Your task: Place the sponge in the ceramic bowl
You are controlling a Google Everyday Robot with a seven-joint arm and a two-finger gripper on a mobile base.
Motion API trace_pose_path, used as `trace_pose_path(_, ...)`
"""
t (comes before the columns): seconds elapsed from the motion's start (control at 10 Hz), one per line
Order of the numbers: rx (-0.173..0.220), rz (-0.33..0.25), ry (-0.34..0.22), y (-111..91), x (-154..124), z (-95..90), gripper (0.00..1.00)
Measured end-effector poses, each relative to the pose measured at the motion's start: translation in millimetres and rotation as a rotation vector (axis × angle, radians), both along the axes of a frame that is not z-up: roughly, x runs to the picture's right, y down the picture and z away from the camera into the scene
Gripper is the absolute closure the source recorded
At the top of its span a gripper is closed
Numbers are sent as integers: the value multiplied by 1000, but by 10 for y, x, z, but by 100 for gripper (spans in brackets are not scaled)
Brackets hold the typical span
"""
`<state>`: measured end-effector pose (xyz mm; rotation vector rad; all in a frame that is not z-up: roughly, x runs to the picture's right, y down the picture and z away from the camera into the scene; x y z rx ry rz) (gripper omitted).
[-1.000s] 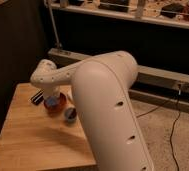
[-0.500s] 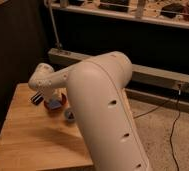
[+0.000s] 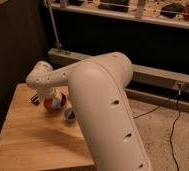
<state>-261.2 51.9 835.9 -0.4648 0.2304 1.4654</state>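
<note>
The ceramic bowl (image 3: 51, 104), orange-red and glossy, stands on the wooden table (image 3: 28, 140) near its far middle. A light-blue patch in the middle of the bowl looks like the sponge (image 3: 60, 99). My gripper (image 3: 36, 98) hangs from the white wrist just left of the bowl, low over the table. The big white forearm hides the table's right part.
A small round blue cup (image 3: 69, 116) sits right of and nearer than the bowl, close to the arm. Behind the table are a dark wall and a metal rail (image 3: 153, 75). A cable (image 3: 175, 120) runs over the speckled floor at right.
The wrist and gripper have moved a little left and down toward the table beside the bowl. Bowl and cup stay in place.
</note>
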Motion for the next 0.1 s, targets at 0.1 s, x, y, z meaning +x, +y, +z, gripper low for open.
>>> trace_pose_path(0.1,0,0,0,1,-1,0,30)
